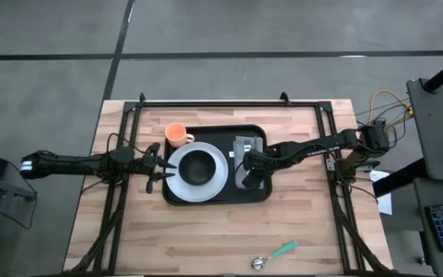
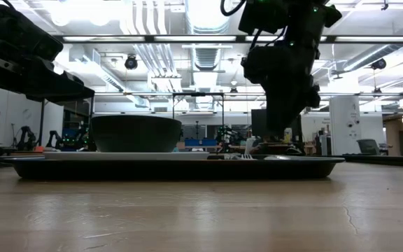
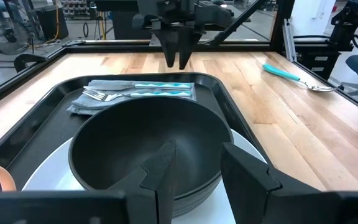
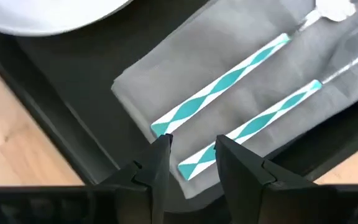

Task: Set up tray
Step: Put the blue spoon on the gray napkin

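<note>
Overhead and wrist views of the tray (image 1: 177, 195) at mid-table, its long sides running across the table between your two arms. It carries a white plate (image 1: 218, 178) with a dark bowl (image 1: 198, 166) on it, an orange cup (image 1: 177, 135) at the far left corner, and a grey napkin (image 1: 246, 148) at the right end. Two teal-handled utensils, a fork (image 3: 135, 94) and a second piece (image 4: 257, 125) whose head is cut off, lie side by side on the napkin.

Your right gripper (image 4: 191, 155) hangs just above the napkin, over the handle ends. Its fingers stand partly apart with nothing between them; the utensils lie free on the cloth. Your left gripper (image 3: 194, 171) waits at the tray's left end, beside the plate, fingers partly apart and empty.

The relation that matters: a teal-handled spoon (image 1: 274, 255) lies on bare wood near the table's front edge, well apart from the tray, on the right arm's side. Its long axis runs obliquely, bowl toward the left. The right arm is judged the nearer.

The low view shows the fork's tines above the tray rim. What the second utensil is cannot be told
</note>
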